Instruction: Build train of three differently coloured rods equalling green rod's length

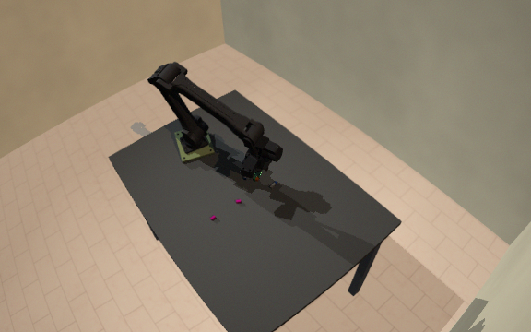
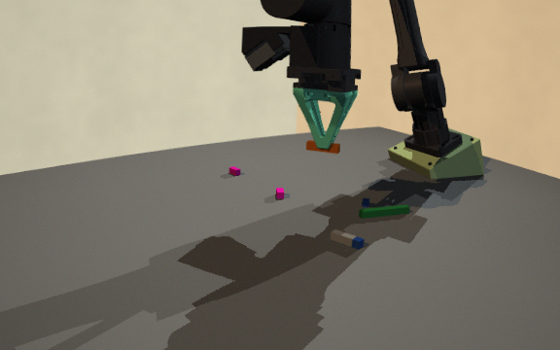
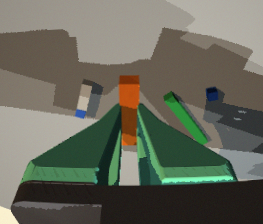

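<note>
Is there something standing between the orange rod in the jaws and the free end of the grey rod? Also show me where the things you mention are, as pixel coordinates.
Nothing visible stands between the orange rod point(image 2: 312, 146) point(image 3: 129, 92) and the grey rod's point(image 2: 340, 237) point(image 3: 85, 95) free end; the blue rod point(image 2: 358, 242) point(image 3: 80, 114) sits at the other end.

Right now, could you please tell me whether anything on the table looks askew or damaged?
Nothing looks damaged. The grey rod and a blue one lie end to end, roughly in line. The green rod lies at a different angle, which seems harmless, since it isn't a train piece.
</note>
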Controlling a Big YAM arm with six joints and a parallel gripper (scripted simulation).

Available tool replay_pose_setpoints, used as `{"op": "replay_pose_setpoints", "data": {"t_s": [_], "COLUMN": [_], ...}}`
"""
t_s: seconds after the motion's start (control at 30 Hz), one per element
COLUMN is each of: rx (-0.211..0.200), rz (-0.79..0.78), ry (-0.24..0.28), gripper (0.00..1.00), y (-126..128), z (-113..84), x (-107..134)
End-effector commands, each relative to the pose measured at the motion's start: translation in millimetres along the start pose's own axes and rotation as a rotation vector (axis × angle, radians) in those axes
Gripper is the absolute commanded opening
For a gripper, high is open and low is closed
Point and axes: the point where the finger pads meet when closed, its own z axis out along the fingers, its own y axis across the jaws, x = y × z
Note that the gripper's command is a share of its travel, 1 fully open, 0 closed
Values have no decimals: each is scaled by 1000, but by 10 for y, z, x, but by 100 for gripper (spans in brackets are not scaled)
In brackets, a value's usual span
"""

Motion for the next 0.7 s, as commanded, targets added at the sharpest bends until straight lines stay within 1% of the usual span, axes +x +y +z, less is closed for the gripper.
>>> {"op": "replay_pose_setpoints", "data": {"t_s": [0.0, 0.03, 0.07, 0.1, 0.17, 0.2, 0.23, 0.27, 0.33, 0.37, 0.43, 0.47, 0.53, 0.67], "rx": [-84, -84, -57, -57, -57, -56, -56, -55, -58, -88, -91, -62, -62, -61], "rz": [57, 57, 105, 163, 163, 213, 213, 255, 256, 264, 273, 291, 333, 346], "ry": [-23, -23, -13, -11, -11, -10, -10, -8, -8, -9, -11, -7, -5, -5], "gripper": [4, 4, 4, 4, 4, 4, 4, 4, 4, 4, 4, 4, 4, 4], "y": [269, 269, 331, 379, 380, 421, 421, 455, 455, 456, 461, 501, 534, 545], "z": [-319, -319, -218, -217, -217, -215, -215, -214, -225, -342, -336, -214, -212, -212], "x": [-125, -125, -26, 11, 10, 43, 43, 72, 69, 37, 6, 92, 122, 131]}}
